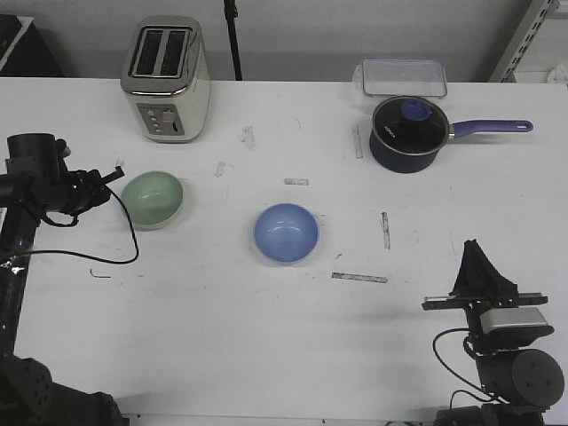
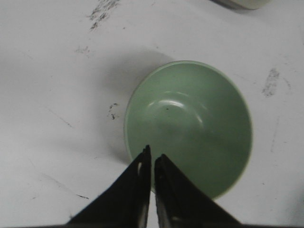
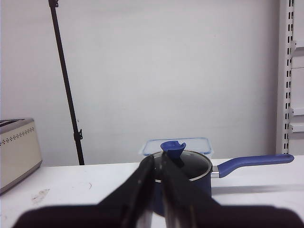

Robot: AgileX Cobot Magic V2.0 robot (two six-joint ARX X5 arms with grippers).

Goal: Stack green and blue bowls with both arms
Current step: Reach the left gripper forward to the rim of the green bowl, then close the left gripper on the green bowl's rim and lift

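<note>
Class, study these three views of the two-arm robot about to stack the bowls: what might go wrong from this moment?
1. The left end effector sits nearly closed well above the glossy pale green round bowl; descending like that may push or tip it rather than grip it.
2. The right end effector faces the dark lidded saucepan, with the glossy blue round bowl outside its camera view, so its reach may be poorly aimed.

Left end effector (image 2: 152,159) fingers nearly closed, arm extended; right end effector (image 3: 157,164) closed, raised
</note>
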